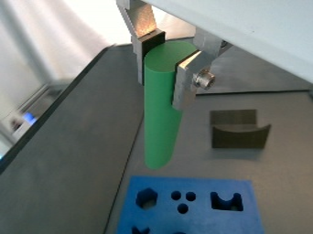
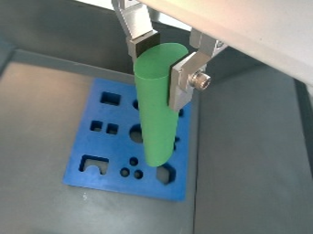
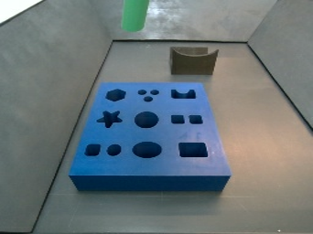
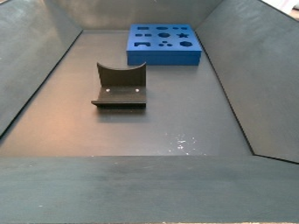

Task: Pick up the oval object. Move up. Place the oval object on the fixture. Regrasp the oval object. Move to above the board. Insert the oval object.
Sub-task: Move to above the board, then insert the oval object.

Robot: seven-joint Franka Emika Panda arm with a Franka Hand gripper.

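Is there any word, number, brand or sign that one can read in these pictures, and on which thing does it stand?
None: no text can be read.
Board: plain blue, cut-outs only.
Rod, held in the end effector: plain green.
Fixture: plain dark.

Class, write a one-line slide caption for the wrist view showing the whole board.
End effector holds the green oval object upright above the blue board.
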